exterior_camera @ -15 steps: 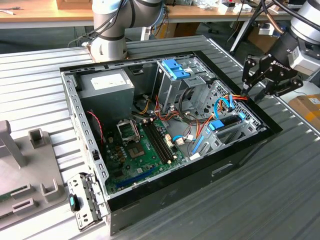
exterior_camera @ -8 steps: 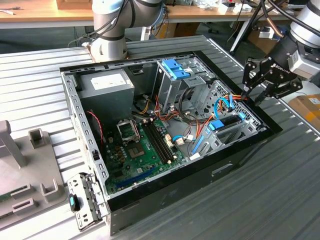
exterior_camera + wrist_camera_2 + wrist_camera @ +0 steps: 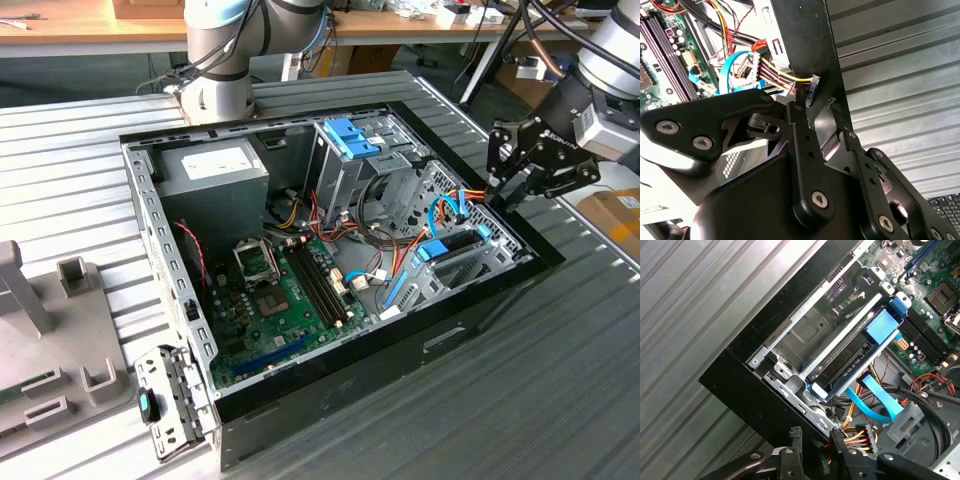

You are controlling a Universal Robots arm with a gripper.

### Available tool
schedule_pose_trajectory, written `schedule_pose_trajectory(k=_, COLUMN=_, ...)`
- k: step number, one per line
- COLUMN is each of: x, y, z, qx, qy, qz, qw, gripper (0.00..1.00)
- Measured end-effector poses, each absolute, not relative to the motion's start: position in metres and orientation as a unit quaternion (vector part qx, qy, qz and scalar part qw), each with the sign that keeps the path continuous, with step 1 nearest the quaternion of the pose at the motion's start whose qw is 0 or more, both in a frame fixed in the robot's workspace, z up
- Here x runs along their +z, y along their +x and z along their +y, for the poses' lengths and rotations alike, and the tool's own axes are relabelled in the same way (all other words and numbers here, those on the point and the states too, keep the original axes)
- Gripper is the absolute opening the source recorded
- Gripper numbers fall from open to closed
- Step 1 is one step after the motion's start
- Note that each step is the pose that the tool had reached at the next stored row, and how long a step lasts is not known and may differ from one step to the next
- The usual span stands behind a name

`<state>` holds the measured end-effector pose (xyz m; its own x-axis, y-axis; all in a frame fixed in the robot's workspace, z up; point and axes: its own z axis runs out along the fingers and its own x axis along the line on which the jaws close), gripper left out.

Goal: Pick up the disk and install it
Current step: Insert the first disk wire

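The disk is a dark slab with light-blue rails, lying in the drive bay at the corner of the open computer case on the exterior view's right. In the first wrist view the disk rests between the bay's metal rails, with a blue cable beside it. My black gripper hovers just above the case wall by that bay. It is open and holds nothing. In the second wrist view my gripper straddles the black case wall, close to a wired connector.
Inside the case are a grey power-supply box, a silver cage with a blue latch and the motherboard. Loose cables run near the bay. A grey fixture and a metal bracket lie at the exterior view's left.
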<state>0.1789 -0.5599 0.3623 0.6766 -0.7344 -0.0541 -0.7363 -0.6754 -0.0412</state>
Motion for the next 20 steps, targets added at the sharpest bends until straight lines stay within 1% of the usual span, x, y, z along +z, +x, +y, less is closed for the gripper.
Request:
schedule_pose_trajectory(k=11, x=0.3665, y=0.1769, z=-0.5599, qx=0.016, qy=-0.915, qz=0.402, qw=0.03, gripper=0.36)
schedule_pose_trajectory(k=13, x=0.3665, y=0.1768, z=-0.5599, qx=0.016, qy=-0.915, qz=0.402, qw=0.03, gripper=0.34)
schedule_pose_trajectory(k=14, x=0.3665, y=0.1768, z=-0.5599, qx=0.016, qy=-0.915, qz=0.402, qw=0.03, gripper=0.27)
schedule_pose_trajectory(k=20, x=0.3655, y=0.1768, z=-0.5599, qx=0.016, qy=-0.915, qz=0.402, qw=0.03, gripper=0.27)
